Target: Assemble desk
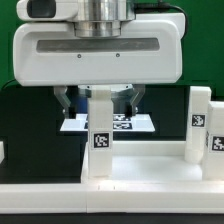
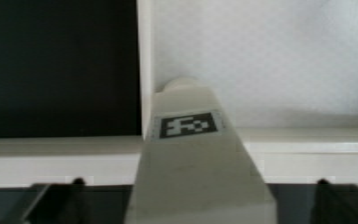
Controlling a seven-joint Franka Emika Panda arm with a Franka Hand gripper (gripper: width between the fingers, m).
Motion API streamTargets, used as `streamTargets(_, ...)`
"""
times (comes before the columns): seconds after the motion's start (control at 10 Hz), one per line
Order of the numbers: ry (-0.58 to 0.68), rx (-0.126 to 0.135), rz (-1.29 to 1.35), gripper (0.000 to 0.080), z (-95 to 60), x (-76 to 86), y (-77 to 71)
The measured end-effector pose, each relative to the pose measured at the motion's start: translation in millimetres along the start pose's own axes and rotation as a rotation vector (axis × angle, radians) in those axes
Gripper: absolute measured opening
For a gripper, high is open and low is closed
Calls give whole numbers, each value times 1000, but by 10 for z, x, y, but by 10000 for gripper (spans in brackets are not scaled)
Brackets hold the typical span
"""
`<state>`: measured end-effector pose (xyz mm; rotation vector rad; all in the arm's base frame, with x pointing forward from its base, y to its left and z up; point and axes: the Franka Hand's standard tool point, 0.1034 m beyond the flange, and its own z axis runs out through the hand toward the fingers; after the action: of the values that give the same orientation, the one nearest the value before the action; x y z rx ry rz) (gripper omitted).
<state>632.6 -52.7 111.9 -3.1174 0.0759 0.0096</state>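
Observation:
A white square leg [image 1: 100, 135] with a black-and-white tag stands upright on the white tabletop [image 1: 150, 172] near its front rim. My gripper [image 1: 100, 100] is straight above the leg, and its dark fingers [image 1: 65, 101] are spread wide on both sides of the leg's top. In the wrist view the leg [image 2: 197, 150] rises between the fingertips [image 2: 69, 195], with a gap on each side. The gripper [image 2: 197, 196] is open and does not touch the leg. The tabletop [image 2: 265, 60] lies beneath. The leg's foot in the socket is hidden.
Two more white tagged legs [image 1: 200, 125] [image 1: 216, 140] stand upright at the exterior view's right on the tabletop. The marker board [image 1: 140, 123] lies on the black table behind the leg. A green wall is at the back.

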Motion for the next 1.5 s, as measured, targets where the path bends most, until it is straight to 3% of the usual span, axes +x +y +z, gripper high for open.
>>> streamTargets(0.1,0,0,3,413,1,0,1)
streamTargets(0.2,-1,1,68,413,5,-1,-4)
streamTargets(0.3,-1,1,120,288,6,-1,-4)
streamTargets(0.7,12,3,443,288,13,10,-7)
streamTargets(0.8,26,18,633,288,19,15,5)
streamTargets(1.0,47,82,969,288,22,-24,37)
streamTargets(1.1,41,91,1102,289,23,-26,15)
streamTargets(1.3,15,138,1386,291,22,-21,-35)
streamTargets(1.5,10,137,1502,291,20,-20,-47)
